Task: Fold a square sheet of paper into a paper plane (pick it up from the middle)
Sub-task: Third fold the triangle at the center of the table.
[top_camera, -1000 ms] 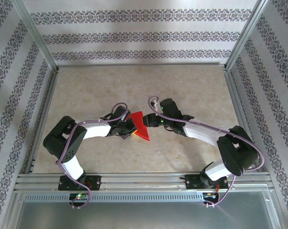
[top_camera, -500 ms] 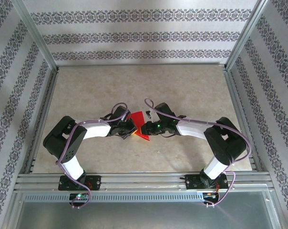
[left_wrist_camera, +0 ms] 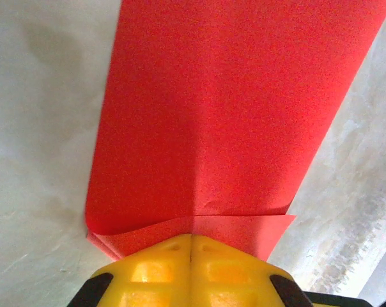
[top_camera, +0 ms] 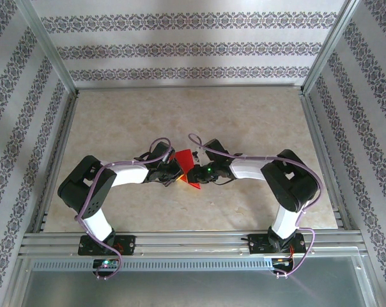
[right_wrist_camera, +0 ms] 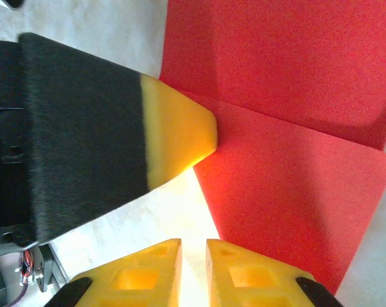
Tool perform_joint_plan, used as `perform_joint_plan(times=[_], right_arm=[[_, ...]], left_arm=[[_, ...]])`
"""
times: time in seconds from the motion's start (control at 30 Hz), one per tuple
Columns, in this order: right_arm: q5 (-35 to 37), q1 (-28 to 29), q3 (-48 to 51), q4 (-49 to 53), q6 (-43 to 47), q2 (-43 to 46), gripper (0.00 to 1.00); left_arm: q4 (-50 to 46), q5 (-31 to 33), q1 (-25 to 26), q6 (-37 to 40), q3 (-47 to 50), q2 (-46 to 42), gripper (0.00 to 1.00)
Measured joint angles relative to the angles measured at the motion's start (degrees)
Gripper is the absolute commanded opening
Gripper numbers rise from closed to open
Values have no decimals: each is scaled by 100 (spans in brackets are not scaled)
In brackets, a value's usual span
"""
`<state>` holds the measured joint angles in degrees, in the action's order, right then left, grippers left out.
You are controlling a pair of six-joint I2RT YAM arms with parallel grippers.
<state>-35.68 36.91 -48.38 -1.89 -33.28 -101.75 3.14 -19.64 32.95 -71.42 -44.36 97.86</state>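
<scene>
Square sheet of paper (top_camera: pixel 183 158), creased into a smaller folded shape, near the middle of the table (top_camera: pixel 244 115), between both grippers. Left gripper (top_camera: pixel 172 174) clamped shut on the sheet's near folded edge, long axis running straight away from those jaws. Right gripper (top_camera: pixel 197 174) just beside the same folded edge, jaws a narrow slit apart with nothing visibly pinched, sheet lying ahead and to the right of its fingertips. Contact with the paper not discernible.
</scene>
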Motion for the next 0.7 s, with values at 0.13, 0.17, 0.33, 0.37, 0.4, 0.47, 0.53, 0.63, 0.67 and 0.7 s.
perform_joint_plan(times=[0.13,0.17,0.33,0.37,0.4,0.47,0.53,0.63,0.67,0.7], right_arm=[[-44,0,-22,20,2,-105,17],[-50,0,-33,26,2,-122,17],[-109,0,-66,44,7,-192,17],[-111,0,-66,42,9,-199,17],[-118,0,-66,44,11,-205,17],[-129,0,-74,44,15,-223,17],[-131,0,-90,50,17,-254,16],[-131,2,-111,79,20,-302,16],[-131,2,-125,90,20,-323,16],[-131,11,-133,96,22,-337,15]], left_arm=[[2,2,0,0,0,-2,5],[2,2,0,0,0,-2,5],[20,2,0,0,15,-9,5],[33,2,0,0,20,-11,5],[42,2,0,0,26,-11,5],[42,2,0,0,28,-20,6],[42,4,0,0,28,-22,5],[39,4,0,2,33,-37,6],[37,7,0,4,35,-44,6],[37,4,0,22,37,-50,7]])
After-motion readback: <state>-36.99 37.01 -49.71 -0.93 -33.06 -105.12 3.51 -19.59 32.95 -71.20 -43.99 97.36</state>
